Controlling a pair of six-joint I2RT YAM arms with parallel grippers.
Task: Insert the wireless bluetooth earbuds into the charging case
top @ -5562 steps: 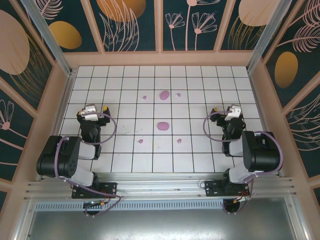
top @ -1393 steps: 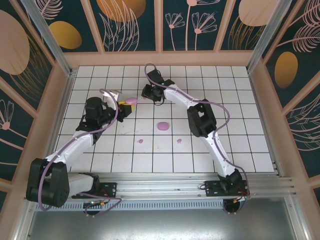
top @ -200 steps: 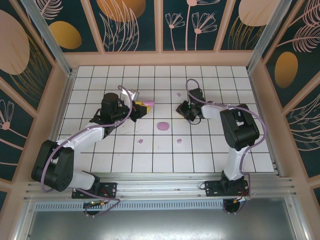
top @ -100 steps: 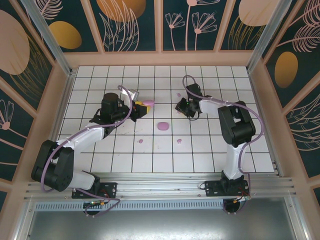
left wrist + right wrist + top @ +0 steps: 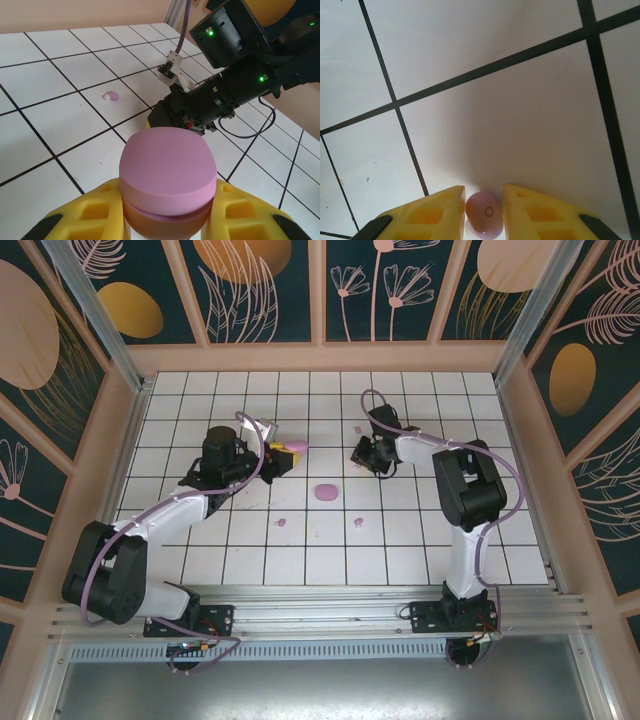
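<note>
Right wrist: one earbud (image 5: 485, 218) is between the fingers of right gripper (image 5: 484, 197), still closing on it at the tiles. It has yet to be carried to the charging case (image 5: 167, 160) clamped in left gripper (image 5: 165, 200). The lid looks closed, so insertion is probably blocked.
</note>
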